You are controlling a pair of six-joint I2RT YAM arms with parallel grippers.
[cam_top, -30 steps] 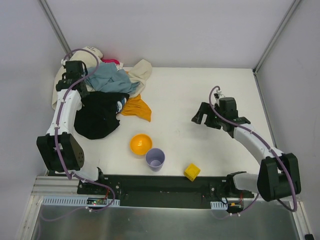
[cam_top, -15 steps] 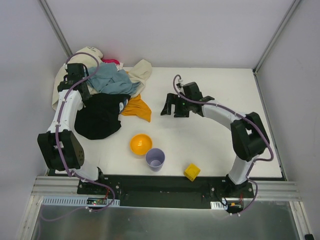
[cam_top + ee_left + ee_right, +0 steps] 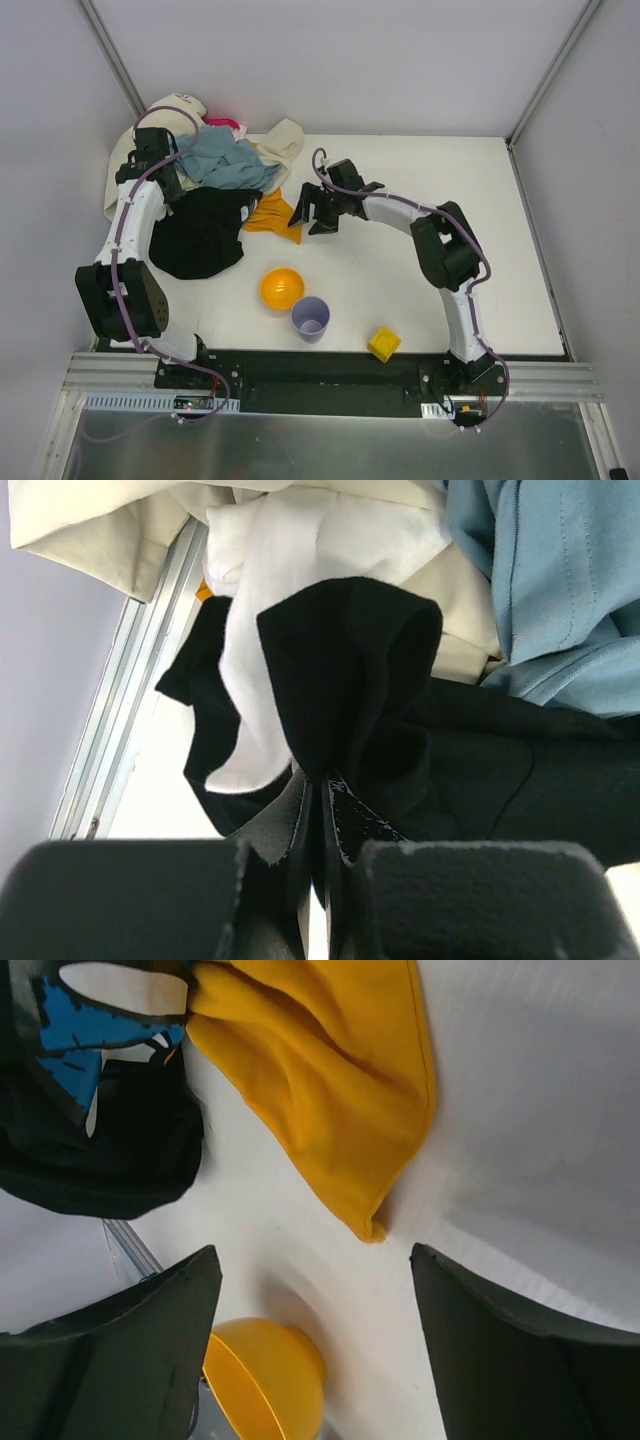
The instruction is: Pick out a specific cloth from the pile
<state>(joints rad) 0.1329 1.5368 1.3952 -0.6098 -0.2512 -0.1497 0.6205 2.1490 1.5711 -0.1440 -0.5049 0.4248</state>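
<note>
Cloth [image 3: 272,215], orange-yellow, is lodged at the right edge of the pile [image 3: 215,165], left of centre, not yet gripped; right end effector [image 3: 310,218] is spread open beside it, left end effector [image 3: 320,790] is clamped on black garment [image 3: 360,670].

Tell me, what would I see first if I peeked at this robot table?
The big messy pile of clothes in the far left corner jumps out, with the left fingers pinched shut on a black fold of it. Right beside the pile, the bright orange-yellow cloth lies on the white table, and the right fingers hang wide open by its corner.
</note>
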